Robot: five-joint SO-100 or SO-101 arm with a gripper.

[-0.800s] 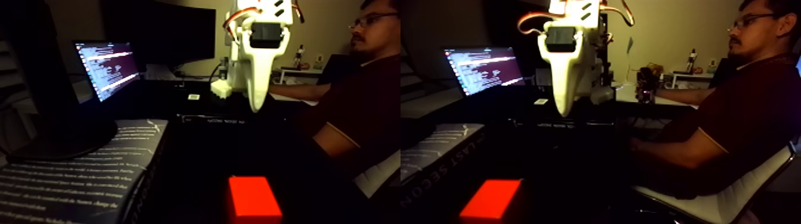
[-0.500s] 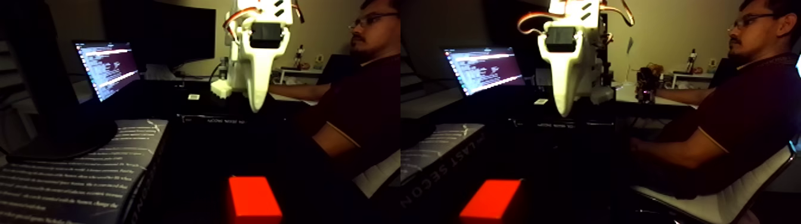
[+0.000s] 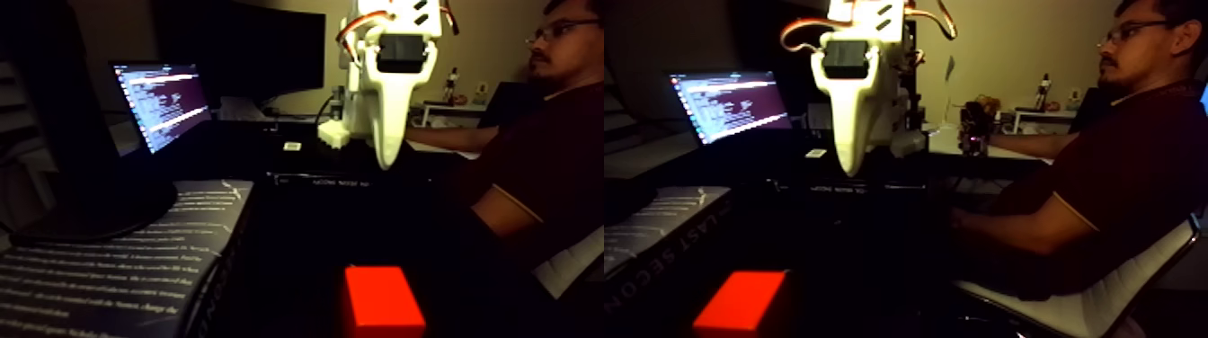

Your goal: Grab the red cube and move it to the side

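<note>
White moulded plastic forms the gripper (image 3: 386, 160), smooth and matte, a broad body with a dark square servo face set in it, narrowing to one long pointed finger that hangs straight down; red and orange wires loop over its top. That is the left half of the fixed view, a wide picture with two nearly equal halves side by side. Only that one finger is plain, so I cannot tell how far the jaws stand apart, and nothing shows in their hold. Low in the same half, the red cube (image 3: 383, 300) lies on the dark table (image 3: 297, 243), a glowing orange-red block with flat smooth faces and sharp edges. It sits well below the fingertip and almost straight under it, apart from it. A book (image 3: 117, 261) with pale lines of print lies left of the cube, a lit laptop (image 3: 162, 101) stands behind, and a seated person (image 3: 539, 153) fills the right.

In the right half of the picture, the same white finger points down, while the cube lies lower and to its left, near a book spine with large letters.

Compared with the earlier frames, arm, cube and person keep the same places; nothing has shifted
</note>
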